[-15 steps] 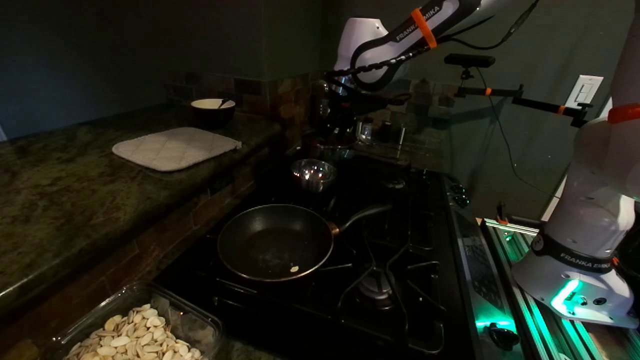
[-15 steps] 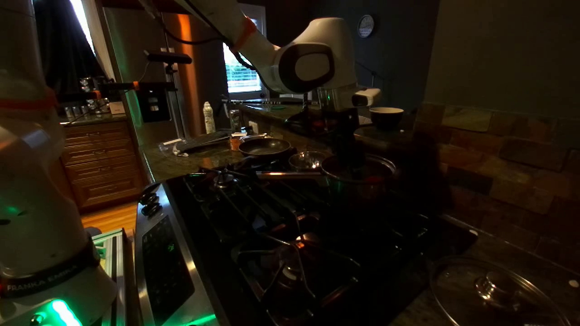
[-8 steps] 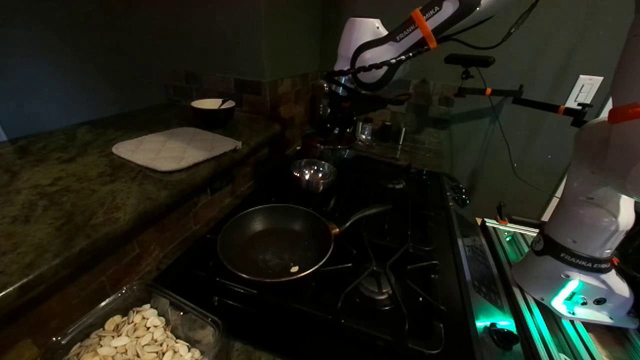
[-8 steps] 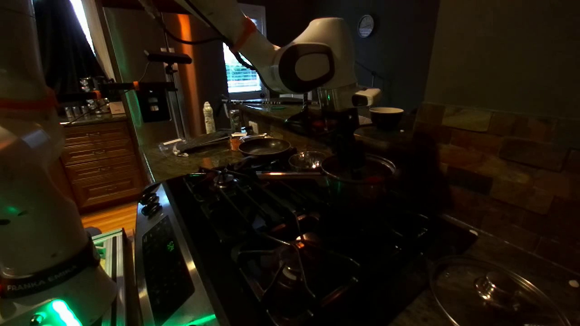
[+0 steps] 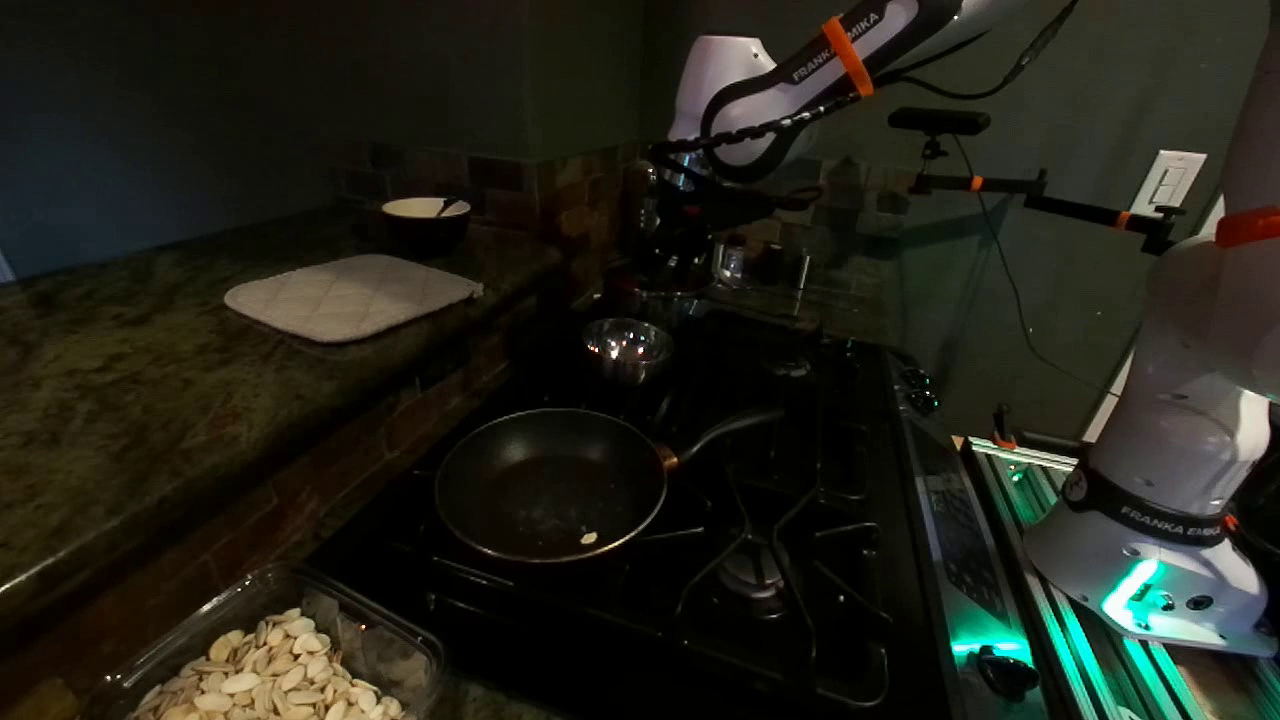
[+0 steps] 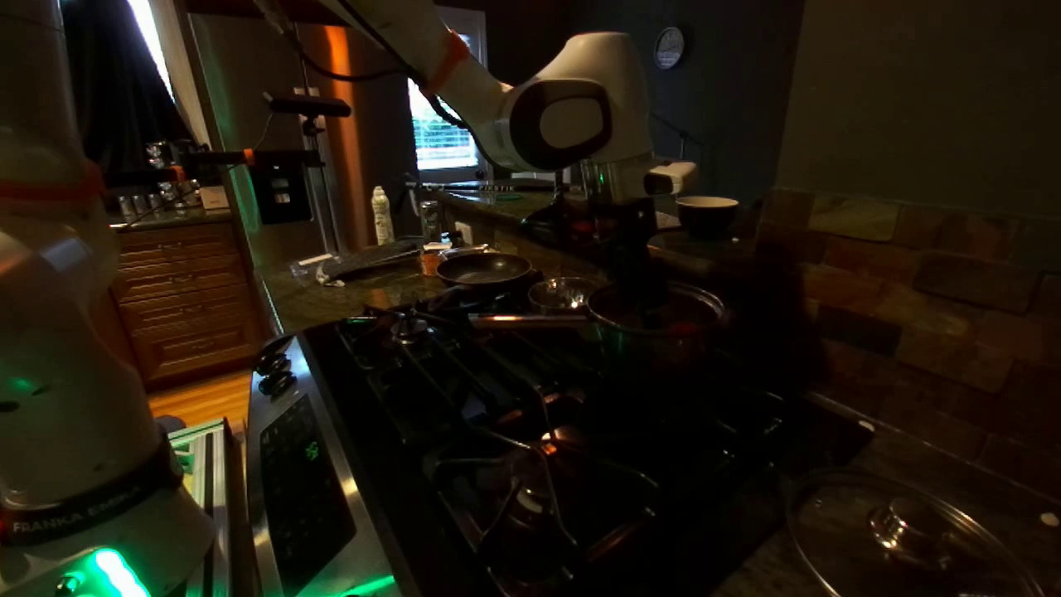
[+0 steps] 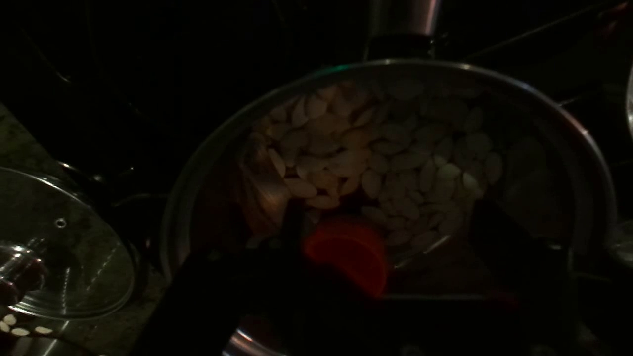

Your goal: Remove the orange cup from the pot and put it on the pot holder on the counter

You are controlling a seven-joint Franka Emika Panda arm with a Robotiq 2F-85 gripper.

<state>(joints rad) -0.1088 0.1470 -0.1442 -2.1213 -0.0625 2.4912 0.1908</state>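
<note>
The orange cup point(image 7: 346, 247) sits inside the pot among pale flat beans in the wrist view. Its lower part is hidden by the dark gripper body. The silver pot point(image 7: 586, 131) is on the stove; in an exterior view it shows with its long handle point(image 6: 530, 319). My gripper point(image 7: 388, 212) reaches down into the pot with its fingers wide apart. The cup lies between them, close to the left finger in the picture; contact cannot be told. In an exterior view the gripper point(image 6: 651, 303) is dark over the pot. The white-grey pot holder point(image 5: 350, 297) lies flat on the raised counter.
A black frying pan point(image 5: 550, 485) and a small metal bowl point(image 5: 627, 350) stand on the stove beside the pot. A dark bowl point(image 5: 425, 225) is behind the pot holder. A glass lid point(image 6: 903, 531) lies beside the stove. A clear tub of beans point(image 5: 270, 670) is at the front.
</note>
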